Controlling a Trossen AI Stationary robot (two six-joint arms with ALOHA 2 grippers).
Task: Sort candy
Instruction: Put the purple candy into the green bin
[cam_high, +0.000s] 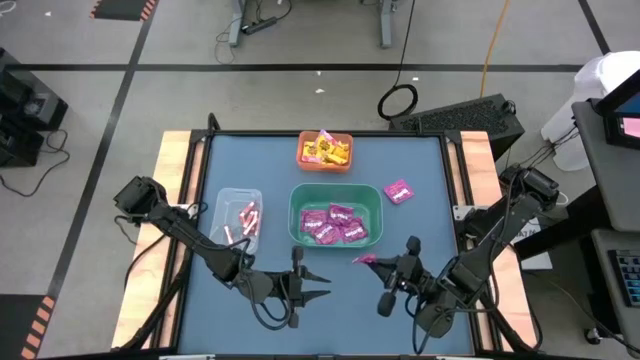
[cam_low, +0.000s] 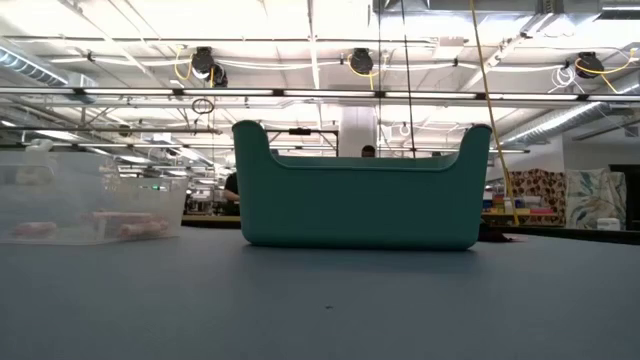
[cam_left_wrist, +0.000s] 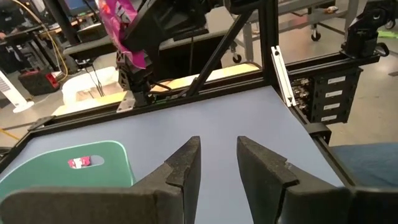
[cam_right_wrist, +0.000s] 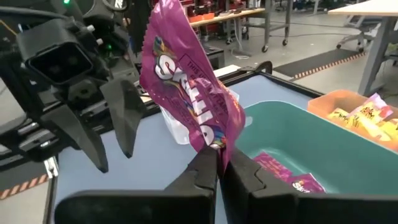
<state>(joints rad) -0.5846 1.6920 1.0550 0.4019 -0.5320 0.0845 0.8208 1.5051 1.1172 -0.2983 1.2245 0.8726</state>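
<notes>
The candy is sorted into bins. Several magenta packets (cam_high: 335, 224) lie in the green bin (cam_high: 301, 200), yellow packets (cam_high: 325, 150) in the orange bin (cam_high: 303, 160), and pink sticks (cam_high: 245, 218) in the clear bin (cam_high: 222, 198). One loose magenta packet (cam_high: 398, 191) lies flat on the table, right of the green bin. My right gripper (cam_high: 378, 264) is shut on another magenta packet (cam_right_wrist: 193, 87), held over the table near the green bin's near right corner. My left gripper (cam_left_wrist: 217, 155) is open and holds nothing; it hovers near the front edge and points at the right gripper. My right gripper pinches the magenta packet by one end edge (cam_right_wrist: 214, 144) between its two fingertips (cam_right_wrist: 202, 163). The fingers lie roughly level and come from the table's right. The packet sticks out beyond the fingertips, crumpled, lifted clear of the table and the green bin.
In the low view the green bin (cam_low: 360, 190) stands mid-table with the clear bin (cam_low: 90, 205) to its left. Black frame rails (cam_left_wrist: 280, 68) run along the table's edges. Bare blue table lies between the two grippers and along the front edge.
</notes>
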